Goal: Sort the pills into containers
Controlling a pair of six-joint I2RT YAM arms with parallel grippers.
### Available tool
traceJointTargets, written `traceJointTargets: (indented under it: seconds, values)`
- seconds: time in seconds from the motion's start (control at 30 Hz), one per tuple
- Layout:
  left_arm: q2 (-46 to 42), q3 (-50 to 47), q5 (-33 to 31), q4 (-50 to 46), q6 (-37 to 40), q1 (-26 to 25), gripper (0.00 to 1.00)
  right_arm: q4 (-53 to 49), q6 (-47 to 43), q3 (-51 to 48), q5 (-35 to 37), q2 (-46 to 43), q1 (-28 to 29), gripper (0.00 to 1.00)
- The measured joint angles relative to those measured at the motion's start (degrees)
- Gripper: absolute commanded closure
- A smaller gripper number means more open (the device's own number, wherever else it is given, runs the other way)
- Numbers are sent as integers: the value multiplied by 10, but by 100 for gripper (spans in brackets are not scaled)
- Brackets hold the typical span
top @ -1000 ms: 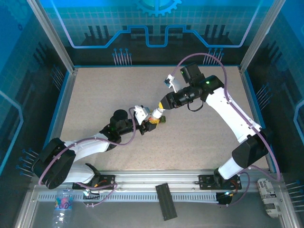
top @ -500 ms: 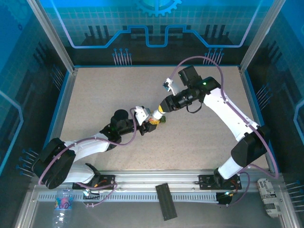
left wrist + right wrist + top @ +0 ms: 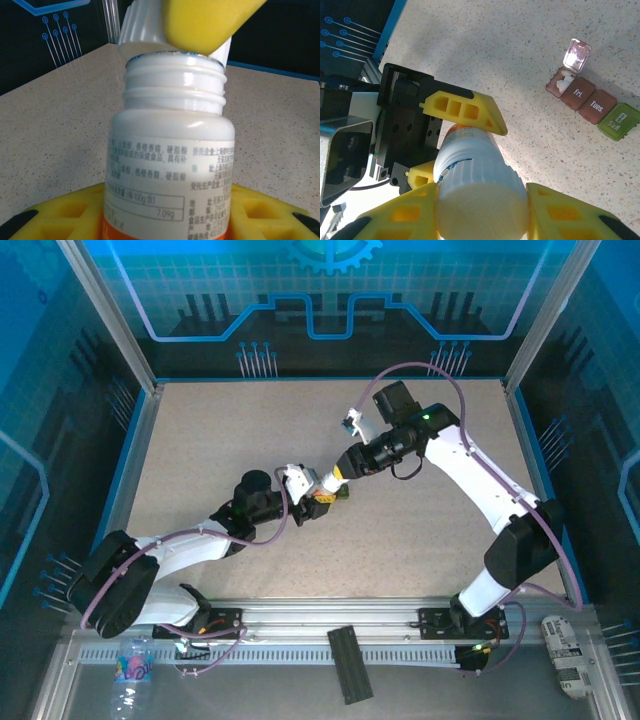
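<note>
Speckled beige table (image 3: 220, 440) sits inside a blue-walled enclosure, and both arms meet near its middle at a small white bottle (image 3: 172, 150) with an orange band at its foot. This bottle serves as the landmark.

Around the bottle's lower body, the left gripper (image 3: 167, 222) is closed on it, 1 yellow finger on each side, so the bottle is held with its printed label facing the left wrist camera. The threaded neck is bare.

Just above and behind the bottle's mouth is the ribbed white cap (image 3: 480, 195). The right gripper (image 3: 481, 220) pinches it narrowly between its 2 yellow fingers, and whether the cap touches the rim I cannot tell. From the right wrist, the cap hides the mouth and the bottle's body runs away beneath it toward the left gripper.

Beyond the bottle, up and to the right in the right wrist view, the containers (image 3: 594, 104) lie flat on the table, apart from the bottle and both grippers. They form 1 strip of 4 joined squares: 3 dark red, then 1 green compartment (image 3: 619, 121) at the end farthest from the bottle. The red end compartment has its clear lid (image 3: 577, 54) standing open, with white pills (image 3: 565, 82) inside. The other 3 lids are closed.
</note>
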Motion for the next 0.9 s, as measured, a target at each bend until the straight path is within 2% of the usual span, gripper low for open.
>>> traceJointTargets:
  seconds: [0.9]
  values:
    - [-1, 1, 11, -17, 2, 0, 100, 13, 0, 0, -17, 11, 2, 70]
